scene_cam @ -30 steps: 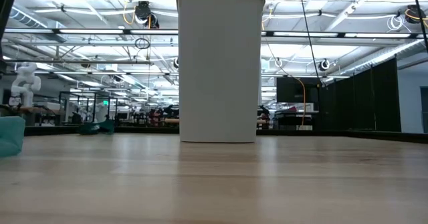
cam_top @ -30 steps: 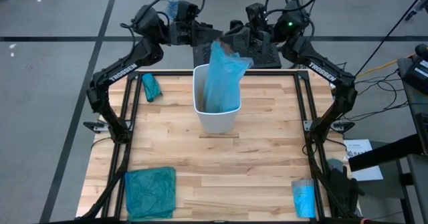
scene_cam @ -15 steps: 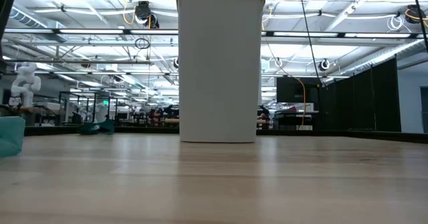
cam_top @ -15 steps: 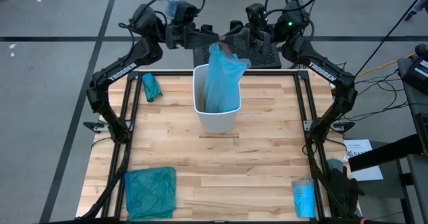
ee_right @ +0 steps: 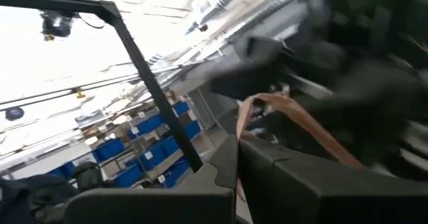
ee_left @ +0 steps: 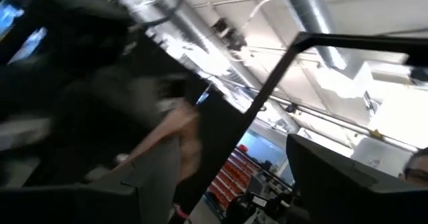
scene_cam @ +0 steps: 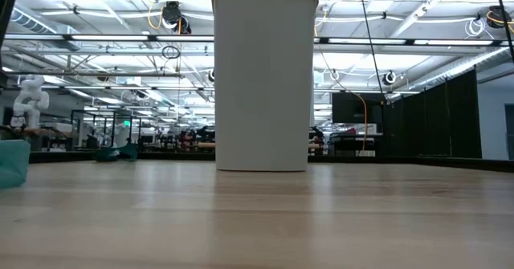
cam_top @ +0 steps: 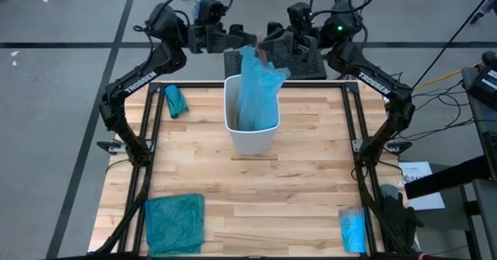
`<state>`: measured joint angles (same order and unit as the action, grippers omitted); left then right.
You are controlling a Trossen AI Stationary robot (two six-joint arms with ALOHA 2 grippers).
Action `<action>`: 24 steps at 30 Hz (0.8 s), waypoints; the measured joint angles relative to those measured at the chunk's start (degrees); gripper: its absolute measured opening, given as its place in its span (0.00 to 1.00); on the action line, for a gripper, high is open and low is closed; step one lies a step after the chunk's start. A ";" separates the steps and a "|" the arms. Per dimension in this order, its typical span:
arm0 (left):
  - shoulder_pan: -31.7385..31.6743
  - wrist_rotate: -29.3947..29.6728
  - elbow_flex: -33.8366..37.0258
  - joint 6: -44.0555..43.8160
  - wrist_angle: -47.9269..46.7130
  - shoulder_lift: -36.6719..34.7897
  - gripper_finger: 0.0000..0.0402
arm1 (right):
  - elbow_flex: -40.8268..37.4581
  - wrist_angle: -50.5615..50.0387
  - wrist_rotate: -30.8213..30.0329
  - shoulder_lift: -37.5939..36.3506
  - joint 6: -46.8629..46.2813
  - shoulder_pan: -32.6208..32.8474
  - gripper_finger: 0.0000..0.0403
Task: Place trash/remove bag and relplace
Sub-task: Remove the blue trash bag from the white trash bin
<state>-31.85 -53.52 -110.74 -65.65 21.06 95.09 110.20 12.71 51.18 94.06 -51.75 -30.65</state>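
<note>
Wooden butcher-block table (cam_top: 295,190) fills the high view; at its near edge lie a teal-green plastic bag (cam_top: 174,223) on the left corner and a small bright-blue roll (cam_top: 352,230) on the right corner. Farther in, near the table's middle toward the far side, stands the white bin (cam_top: 251,133), upright; the low view shows its plain white wall (scene_cam: 263,76) rising from the boards. A second teal bundle (cam_top: 176,101) lies by the table's far left edge, well apart from the bin.

Out of the bin rises the bag (cam_top: 255,89), the light sky-blue liner, drawn up into a tall crinkled column whose top reaches past the far rim. At that top, beyond the table's far edge, the two grippers meet. The right gripper (cam_top: 268,52) is clamped tight on the top of the bag, holding it aloft. The left gripper (cam_top: 241,41) sits just beside it, its fingers spread apart and released, apparently no longer gripping the plastic.
</note>
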 joint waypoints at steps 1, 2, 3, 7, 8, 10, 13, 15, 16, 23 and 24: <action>-0.15 -0.02 0.00 0.06 -2.00 0.00 0.67 | 0.03 1.03 0.02 0.00 -0.61 0.00 0.00; -0.25 -0.18 0.00 0.45 -3.91 0.04 0.67 | 0.10 1.99 0.11 -0.02 -1.11 0.00 0.00; -0.33 -0.51 0.01 1.37 -5.80 0.07 0.67 | 0.10 2.81 0.22 -0.04 -1.63 0.01 0.00; -0.11 -0.86 0.04 3.30 -8.44 0.15 0.67 | 0.10 3.35 0.24 -0.07 -2.58 -0.03 0.00; 0.07 -0.91 0.04 3.29 -8.36 0.15 0.67 | 0.10 3.04 0.24 -0.07 -2.60 -0.09 0.00; 0.44 -0.94 0.04 3.67 -8.31 0.15 0.67 | 0.10 2.34 0.22 -0.07 -2.35 -0.09 0.00; 1.30 -1.16 0.04 4.56 -8.42 0.15 0.67 | 0.10 0.59 0.22 -0.06 -1.14 -0.10 0.00; 1.82 -1.33 0.04 4.55 -8.35 0.15 0.67 | 0.10 0.15 0.22 -0.04 -0.86 -0.11 0.00; 2.04 -1.35 0.04 4.54 -8.32 0.15 0.67 | 0.10 0.21 0.22 -0.04 -0.81 -0.11 0.00; 2.42 0.18 0.04 4.99 -8.25 0.45 0.67 | 0.10 0.25 0.20 -0.07 -0.52 -0.11 0.00; 2.42 0.45 0.04 5.01 -8.24 0.52 0.67 | 0.10 0.31 0.20 -0.07 -0.52 -0.11 0.00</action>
<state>-29.43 -53.07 -110.69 -60.64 12.82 95.61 110.30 13.02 51.37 94.00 -52.27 -30.76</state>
